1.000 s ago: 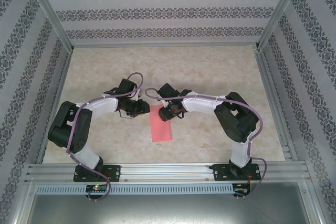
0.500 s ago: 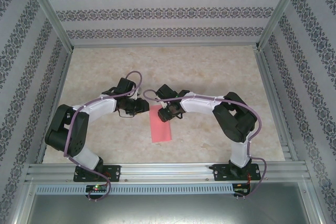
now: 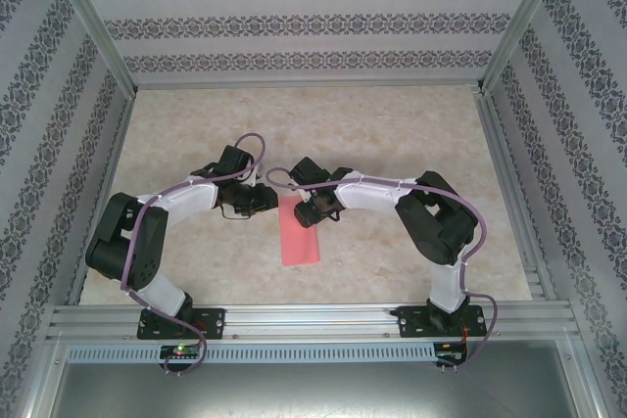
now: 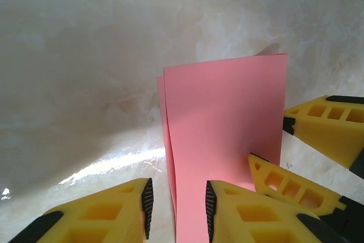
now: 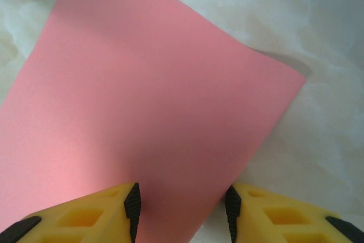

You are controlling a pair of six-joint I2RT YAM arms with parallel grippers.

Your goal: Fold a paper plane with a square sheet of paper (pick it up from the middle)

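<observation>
Thin salmon-pink paper sheet (image 3: 302, 234) lies folded double on the bench (image 3: 392, 134); likely light, floppy, slippery. Left gripper (image 4: 177, 200) and right gripper (image 5: 182, 203) hover spread at its far end; pinch mid-edge.

Black-white arms (image 3: 186, 198), yellow fingers (image 4: 102, 214), purple cables (image 3: 252, 136)

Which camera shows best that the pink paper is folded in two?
The left wrist view: the pink paper shows two layers at its left edge. From above it is a narrow strip; the right wrist view gives one flat face.
</observation>
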